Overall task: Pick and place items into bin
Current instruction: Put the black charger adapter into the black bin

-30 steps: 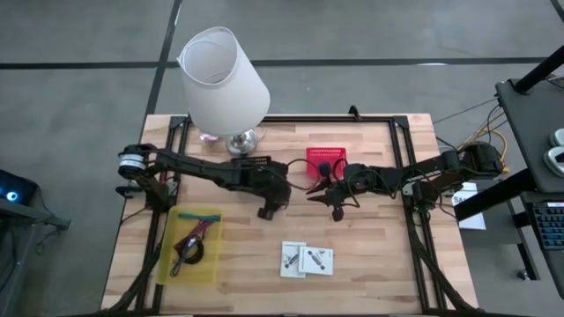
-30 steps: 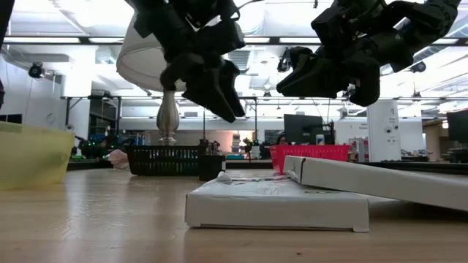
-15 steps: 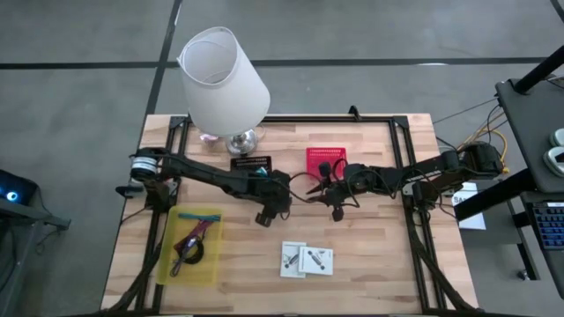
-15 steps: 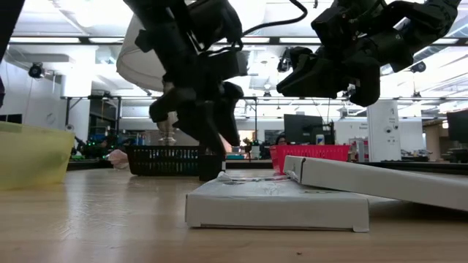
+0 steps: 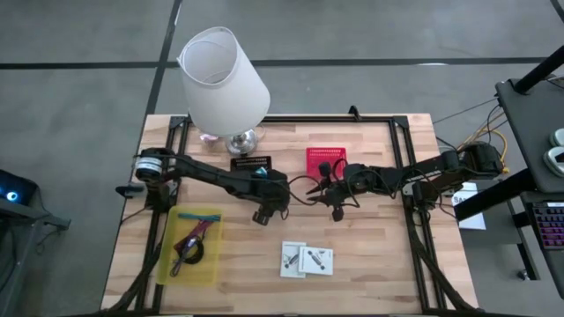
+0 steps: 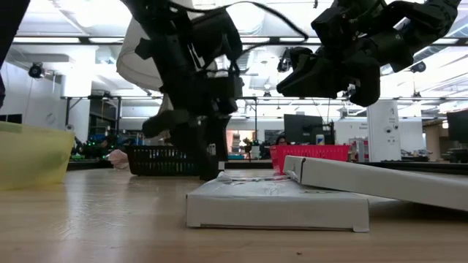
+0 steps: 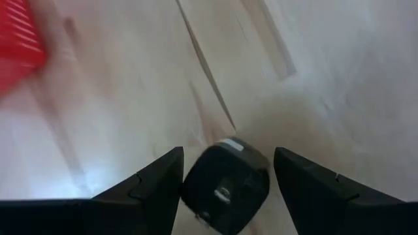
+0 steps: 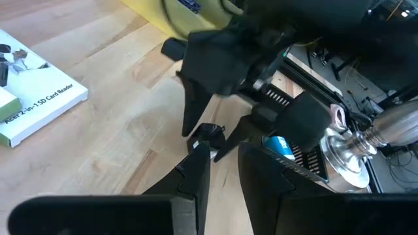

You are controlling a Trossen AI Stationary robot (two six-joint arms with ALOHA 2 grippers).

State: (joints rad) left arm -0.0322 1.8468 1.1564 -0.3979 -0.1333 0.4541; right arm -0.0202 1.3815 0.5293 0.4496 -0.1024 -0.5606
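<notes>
Pale wooden tabletop (image 5: 370, 255) carries a small black rounded block (image 7: 225, 186) lying directly between the spread fingers of the left hand (image 5: 261, 217) (the nearer one); the right hand (image 5: 337, 211), narrowly parted and empty, hovers just beside.

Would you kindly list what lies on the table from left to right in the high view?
Yellow bin → lamp → black basket → left gripper over a small dark piece → white packets → red basket → right gripper.
</notes>
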